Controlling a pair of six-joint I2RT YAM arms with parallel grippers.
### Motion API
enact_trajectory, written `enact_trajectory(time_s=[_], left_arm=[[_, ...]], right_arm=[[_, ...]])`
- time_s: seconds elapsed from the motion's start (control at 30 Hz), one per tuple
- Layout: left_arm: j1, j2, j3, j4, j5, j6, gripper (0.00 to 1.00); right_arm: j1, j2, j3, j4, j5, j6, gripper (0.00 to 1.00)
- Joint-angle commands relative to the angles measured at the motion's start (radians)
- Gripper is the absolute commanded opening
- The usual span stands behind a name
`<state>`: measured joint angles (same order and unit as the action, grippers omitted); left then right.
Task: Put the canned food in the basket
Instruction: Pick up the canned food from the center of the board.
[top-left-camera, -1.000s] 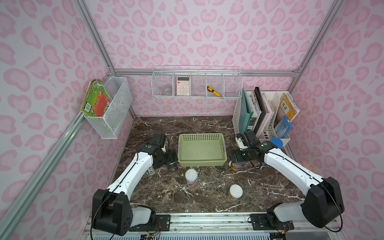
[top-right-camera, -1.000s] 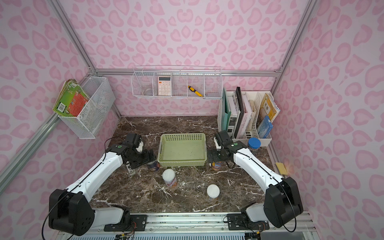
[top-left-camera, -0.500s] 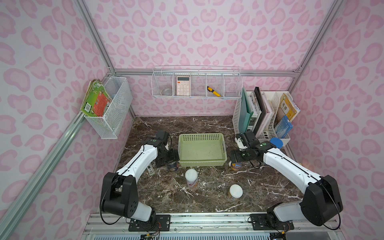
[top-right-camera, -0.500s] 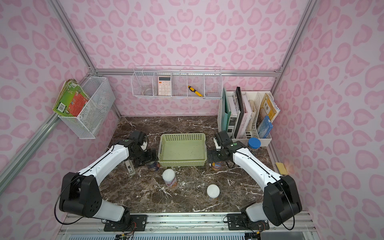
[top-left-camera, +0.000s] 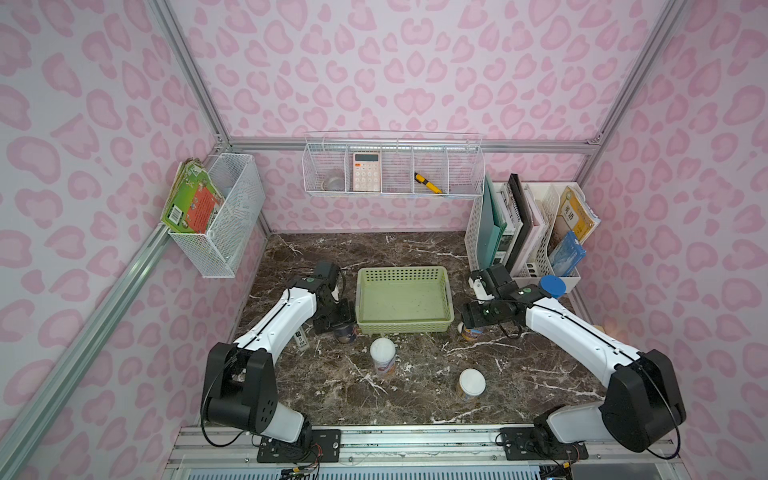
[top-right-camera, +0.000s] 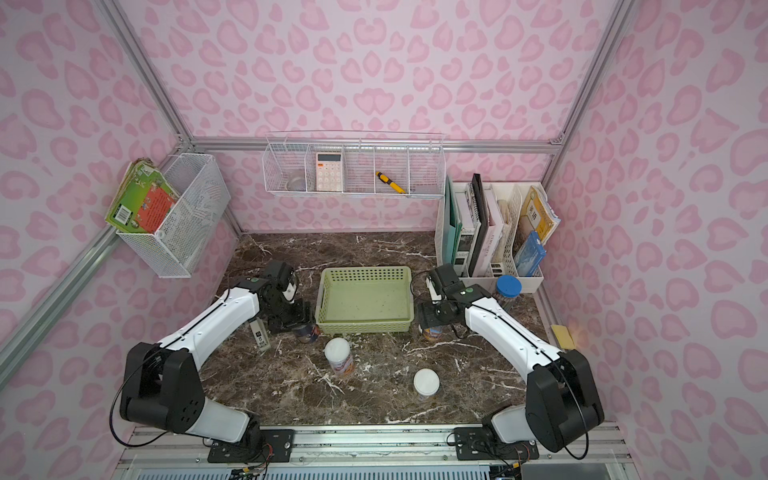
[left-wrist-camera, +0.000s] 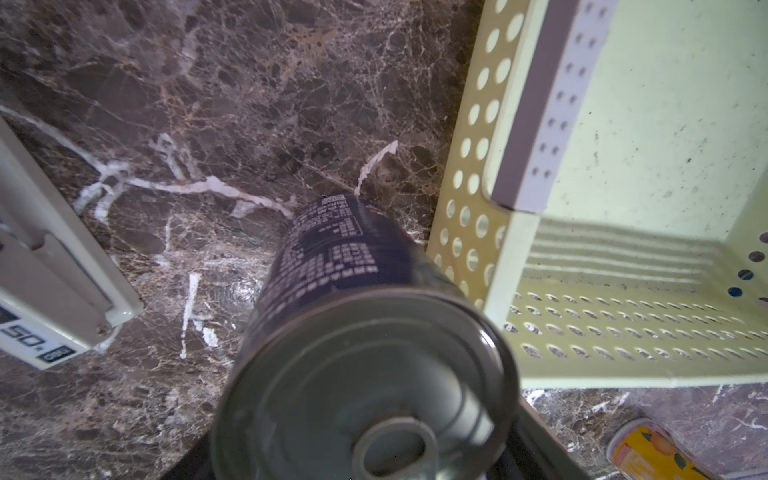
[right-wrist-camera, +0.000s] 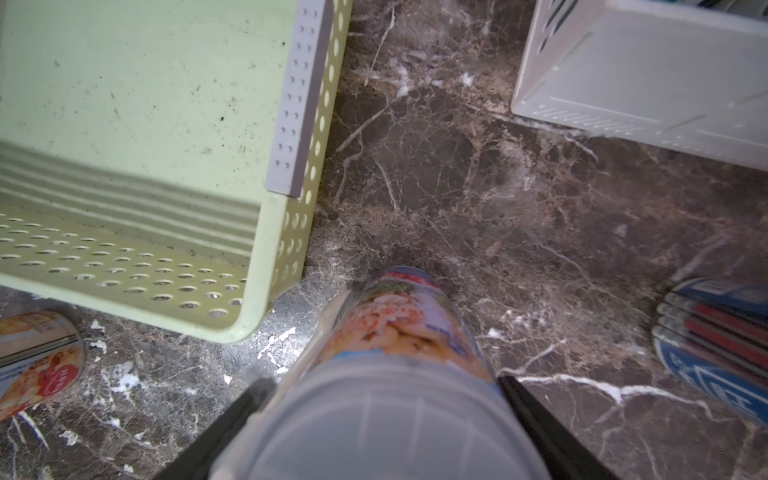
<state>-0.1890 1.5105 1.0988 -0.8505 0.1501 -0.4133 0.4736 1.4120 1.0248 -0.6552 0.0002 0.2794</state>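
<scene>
Now my right end effector (right-wrist-camera: 380, 386) pinches the white-lidded can (right-wrist-camera: 399, 324) to lift it into the basket (top-left-camera: 403, 271); my left end effector (top-left-camera: 337, 318) straddles the dark blue can (left-wrist-camera: 332, 257), grip unclear.

Cans, four in all: one dark-blue can (top-left-camera: 345, 333), silver top, left of centre; three white-lidded: middle can (top-left-camera: 382, 352) at frame centre, lower-right can (top-left-camera: 471, 381), and half-hidden can (top-left-camera: 470, 332) right of centre.
Green basket (top-left-camera: 402, 273): one.
Wire baskets, two: upper-left wire basket (top-left-camera: 237, 216), top-centre wire basket (top-left-camera: 397, 175).
File rack (top-left-camera: 473, 232): one.
Blue-lidded jar (top-left-camera: 552, 286): one.
Calculator (top-left-camera: 367, 171): one.
Yellow cutter (top-left-camera: 428, 183): one.
</scene>
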Motion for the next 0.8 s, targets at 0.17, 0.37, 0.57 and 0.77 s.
enact_trajectory(time_s=[0.17,0.37,0.57,0.77], left_arm=[[0.003,0.013,0.019,-0.055,-0.043,0.039,0.37],[0.003,-0.001,0.047,-0.095,-0.056,0.055,0.29],[0.003,-0.008,0.078,-0.125,-0.05,0.068,0.2],[0.003,-0.047,0.158,-0.213,-0.067,0.086,0.17]], right_arm=[[-0.001,-0.01,0.017,-0.009,0.018,-0.008,0.72],[0.004,-0.025,0.069,-0.042,0.048,-0.014,0.55],[0.007,-0.029,0.133,-0.074,0.056,-0.03,0.44],[0.023,-0.032,0.264,-0.138,0.076,-0.053,0.39]])
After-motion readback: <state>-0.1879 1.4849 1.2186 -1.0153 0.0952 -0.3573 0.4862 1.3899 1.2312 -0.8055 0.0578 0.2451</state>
